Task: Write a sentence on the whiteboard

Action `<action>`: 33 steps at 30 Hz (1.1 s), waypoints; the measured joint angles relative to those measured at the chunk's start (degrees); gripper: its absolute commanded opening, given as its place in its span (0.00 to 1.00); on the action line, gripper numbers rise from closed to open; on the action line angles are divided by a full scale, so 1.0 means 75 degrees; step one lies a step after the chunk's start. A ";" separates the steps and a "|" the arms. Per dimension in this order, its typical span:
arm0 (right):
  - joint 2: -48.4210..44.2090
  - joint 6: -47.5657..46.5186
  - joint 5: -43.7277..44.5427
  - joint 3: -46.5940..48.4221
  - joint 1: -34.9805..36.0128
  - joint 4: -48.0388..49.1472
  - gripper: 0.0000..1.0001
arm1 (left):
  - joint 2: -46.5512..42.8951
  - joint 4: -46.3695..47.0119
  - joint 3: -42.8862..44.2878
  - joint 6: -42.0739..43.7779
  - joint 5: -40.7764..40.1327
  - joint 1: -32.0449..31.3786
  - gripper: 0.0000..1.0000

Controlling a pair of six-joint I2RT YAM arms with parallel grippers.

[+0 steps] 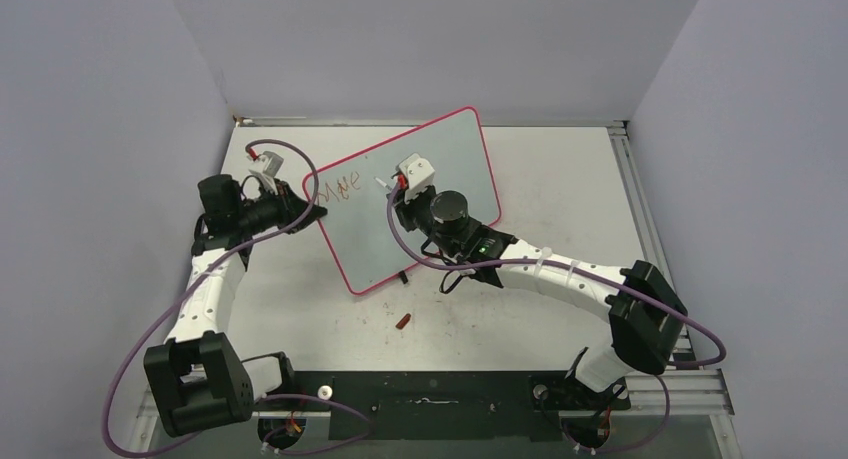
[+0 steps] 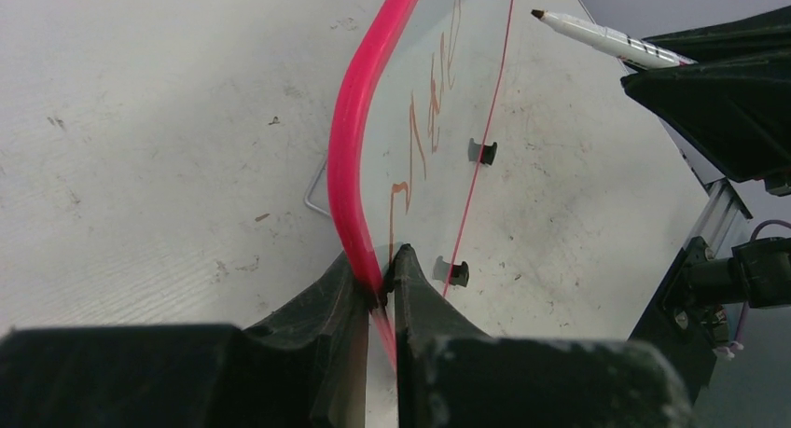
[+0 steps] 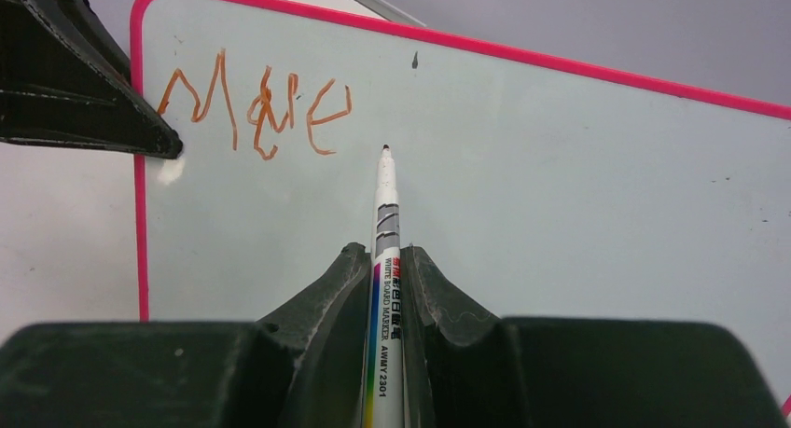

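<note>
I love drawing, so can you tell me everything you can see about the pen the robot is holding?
The pen is a slim white whiteboard marker with grey bands near its neck, a rainbow stripe and printed lettering down its barrel, looking like plastic. Its cap is off, showing a small dark tip. The right gripper pinches its barrel between both fingers. It points at the whiteboard, tip just right of the red-brown letters; whether it touches is unclear.

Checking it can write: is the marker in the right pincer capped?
No, the marker shows a bare dark tip beyond the right pincer.
</note>
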 measured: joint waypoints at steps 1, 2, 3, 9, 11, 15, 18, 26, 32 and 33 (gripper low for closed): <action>-0.0003 -0.0009 0.0015 0.0000 0.0000 0.0012 0.05 | -0.0058 -0.0044 -0.0017 0.0105 -0.0093 -0.0114 0.00; -0.0006 -0.0015 0.0026 0.0000 0.0000 0.0012 0.05 | -0.0134 -0.0093 -0.0041 0.0195 -0.0178 -0.0236 0.00; -0.0012 -0.0029 0.0035 0.0000 0.0003 0.0009 0.05 | -0.0219 -0.0149 -0.0073 0.0303 -0.0259 -0.0379 0.00; -0.0122 -0.0035 0.0122 -0.0061 0.0003 -0.0003 0.05 | -0.0577 -0.0405 -0.0128 0.0697 -0.0685 -0.0874 0.00; -0.0195 -0.0035 0.0149 -0.0108 0.0003 -0.0015 0.05 | -0.0603 -0.0455 -0.0128 0.0731 -0.0734 -0.0883 0.00; -0.0315 -0.0035 0.0236 -0.0178 0.0003 -0.0020 0.05 | -0.0624 -0.0487 -0.0131 0.0752 -0.0801 -0.0886 0.00; -0.0315 -0.0035 0.0277 -0.0189 0.0000 -0.0050 0.05 | -0.0708 -0.0493 -0.0172 0.0796 -0.0833 -0.0903 0.00; -0.0315 -0.0061 0.0297 -0.0192 0.0000 -0.0052 0.05 | -0.0752 -0.0536 -0.0178 0.0863 -0.0842 -0.0915 0.00; -0.0312 -0.0070 0.0323 -0.0189 0.0000 -0.0052 0.05 | -0.0787 -0.0542 -0.0198 0.0874 -0.0851 -0.0918 0.00; -0.0306 -0.0076 0.0323 -0.0189 0.0000 -0.0052 0.05 | -0.0790 -0.0542 -0.0198 0.0877 -0.0851 -0.0918 0.00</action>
